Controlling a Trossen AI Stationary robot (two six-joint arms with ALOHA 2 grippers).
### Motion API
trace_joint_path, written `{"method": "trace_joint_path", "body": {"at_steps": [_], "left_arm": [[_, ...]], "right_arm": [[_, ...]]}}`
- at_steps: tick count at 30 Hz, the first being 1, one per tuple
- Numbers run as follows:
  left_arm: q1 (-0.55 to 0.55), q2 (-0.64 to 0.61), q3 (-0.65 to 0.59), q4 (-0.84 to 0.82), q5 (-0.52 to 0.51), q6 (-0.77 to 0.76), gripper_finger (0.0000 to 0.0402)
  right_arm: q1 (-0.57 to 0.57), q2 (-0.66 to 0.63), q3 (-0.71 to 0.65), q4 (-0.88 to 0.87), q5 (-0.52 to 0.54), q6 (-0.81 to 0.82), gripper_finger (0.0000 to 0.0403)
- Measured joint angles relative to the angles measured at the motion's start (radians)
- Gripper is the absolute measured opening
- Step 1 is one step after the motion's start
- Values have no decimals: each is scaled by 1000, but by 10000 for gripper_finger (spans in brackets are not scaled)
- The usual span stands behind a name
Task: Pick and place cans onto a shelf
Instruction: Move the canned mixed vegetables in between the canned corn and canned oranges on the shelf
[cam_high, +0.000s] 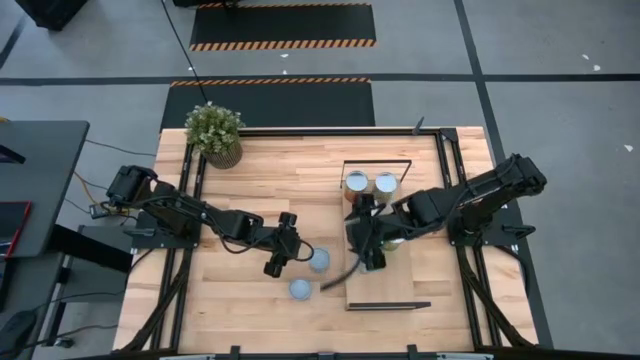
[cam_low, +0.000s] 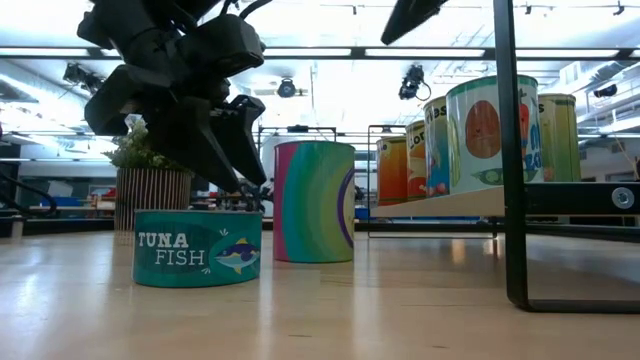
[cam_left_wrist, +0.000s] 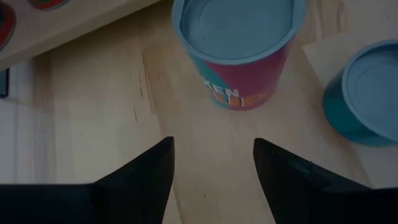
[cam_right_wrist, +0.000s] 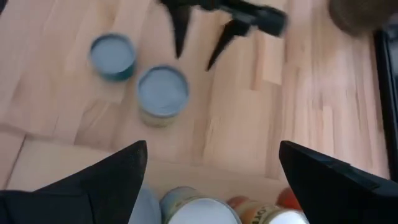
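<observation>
The left pincer hangs spread and empty over the light-wood tabletop, its dark fingers pointed at the tall tin can with the pink-and-teal label and pale blue-grey lid, just short of it. Close beside that can sits the squat teal tuna-fish tin — and that is the hazard. If the fingers go in off-centre, one may clip the tuna tin or nudge the tall can into it, and a tall can toppled here would roll.

Over on the right, the right pincer hovers spread wide and empty above the long light-wood shelf board with the thin black frame, where several labelled cans already stand, two silver-topped ones at the far end. The arms are near each other — a carry towards the shelf could bump the right arm or knock over the placed cans.
</observation>
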Motion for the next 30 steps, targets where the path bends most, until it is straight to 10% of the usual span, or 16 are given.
{"method": "trace_joint_path", "body": {"at_steps": [30], "left_arm": [[0, 1, 0, 18, -26, 13, 222]], "right_arm": [[62, 58, -27, -55, -106, -178, 373]]}}
